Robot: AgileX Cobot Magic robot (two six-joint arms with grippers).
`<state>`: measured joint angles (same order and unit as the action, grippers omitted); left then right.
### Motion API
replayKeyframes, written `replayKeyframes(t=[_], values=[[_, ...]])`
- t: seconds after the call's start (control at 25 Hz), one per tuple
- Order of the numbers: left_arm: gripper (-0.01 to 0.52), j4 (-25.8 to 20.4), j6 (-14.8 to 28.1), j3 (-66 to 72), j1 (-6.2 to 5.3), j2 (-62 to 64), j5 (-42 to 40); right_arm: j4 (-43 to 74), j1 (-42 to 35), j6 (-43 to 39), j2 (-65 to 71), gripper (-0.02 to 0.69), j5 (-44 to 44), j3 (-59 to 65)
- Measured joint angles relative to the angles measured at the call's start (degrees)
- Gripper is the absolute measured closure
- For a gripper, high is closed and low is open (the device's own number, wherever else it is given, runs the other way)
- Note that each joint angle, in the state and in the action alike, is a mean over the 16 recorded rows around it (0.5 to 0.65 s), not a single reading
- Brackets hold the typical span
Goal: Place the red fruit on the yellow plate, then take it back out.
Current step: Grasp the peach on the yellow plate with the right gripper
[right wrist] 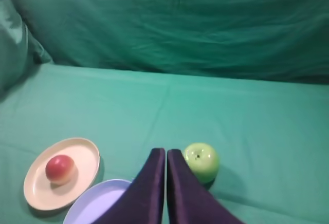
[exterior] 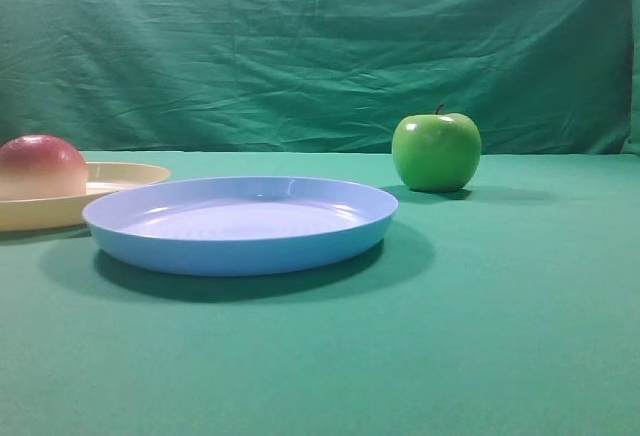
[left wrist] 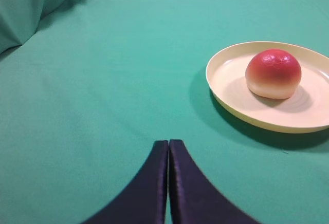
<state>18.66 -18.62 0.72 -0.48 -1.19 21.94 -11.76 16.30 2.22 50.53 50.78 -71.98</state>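
Green everywhere here: a tabletop [exterior: 520, 336] draped in smooth green cloth runs from near to far, meeting a wrinkled green backdrop curtain [exterior: 320, 46] hung across the whole far side. On the left, that fabric bunches and folds down onto the surface. Soft, even light, with gentle shadows pooling on the cloth.

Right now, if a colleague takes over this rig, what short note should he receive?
Left gripper: shut, empty, away from the plate.
Right gripper: shut, empty, high above the table.
The red fruit sits on the yellow plate.
The blue plate holds nothing; the green apple stands on the cloth.
Done: fruit placed.
Left: take the fruit back out.
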Motion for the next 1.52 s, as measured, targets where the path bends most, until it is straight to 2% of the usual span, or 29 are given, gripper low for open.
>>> replayKeyframes(t=[0.36,0.88,1.16,1.52], values=[[0.514,0.0,0.0,0.0,0.00,0.0,0.0,2.9,-2.5,1.2,-19.5,0.665,-14.8,23.9],[0.514,0.0,0.0,0.0,0.00,0.0,0.0,5.5,-9.1,6.5,-42.7,0.665,-22.9,51.5],[0.514,0.0,0.0,0.0,0.00,0.0,0.0,5.5,-11.3,7.4,-49.5,0.665,-26.0,63.1],[0.514,0.0,0.0,0.0,0.00,0.0,0.0,4.3,-11.8,7.8,-51.1,0.665,-28.7,71.8]])
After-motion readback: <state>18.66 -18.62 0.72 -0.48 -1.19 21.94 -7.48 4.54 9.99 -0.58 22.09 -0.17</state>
